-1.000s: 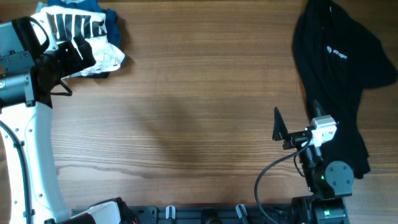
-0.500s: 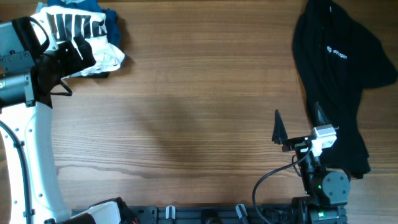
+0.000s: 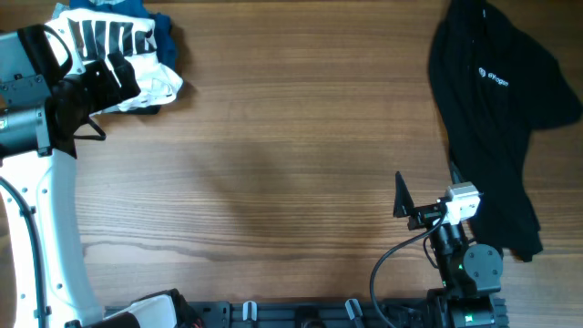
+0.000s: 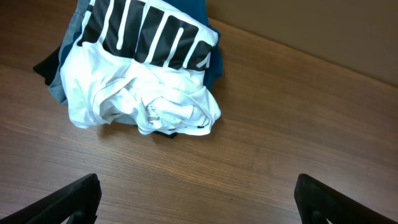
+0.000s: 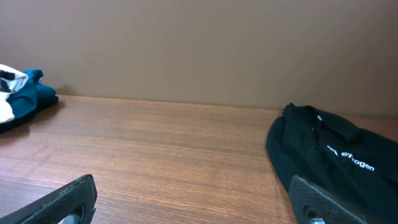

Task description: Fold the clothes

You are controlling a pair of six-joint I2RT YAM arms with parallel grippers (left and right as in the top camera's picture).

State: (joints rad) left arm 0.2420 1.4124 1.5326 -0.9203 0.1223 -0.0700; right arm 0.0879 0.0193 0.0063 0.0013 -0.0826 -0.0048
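A pile of clothes (image 3: 127, 50), a white shirt with black stripes on top of blue and grey pieces, lies at the far left of the table. It fills the upper left part of the left wrist view (image 4: 143, 81). My left gripper (image 3: 111, 80) hovers at the pile's near edge, open and empty (image 4: 202, 202). A black shirt with a small white logo (image 3: 496, 100) lies crumpled at the far right. My right gripper (image 3: 426, 189) is open and empty at that shirt's lower left edge, well above the wood (image 5: 196, 202). The black shirt shows to its right (image 5: 336, 155).
The wooden table (image 3: 291, 155) runs between the two heaps. A brown wall (image 5: 199, 43) stands behind the table's far edge. The white left arm (image 3: 55, 210) runs down the left side. The right arm's base (image 3: 469, 269) sits at the front edge.
My right gripper has drawn back toward the front edge and slightly left, still open. The left arm and both heaps have not moved.
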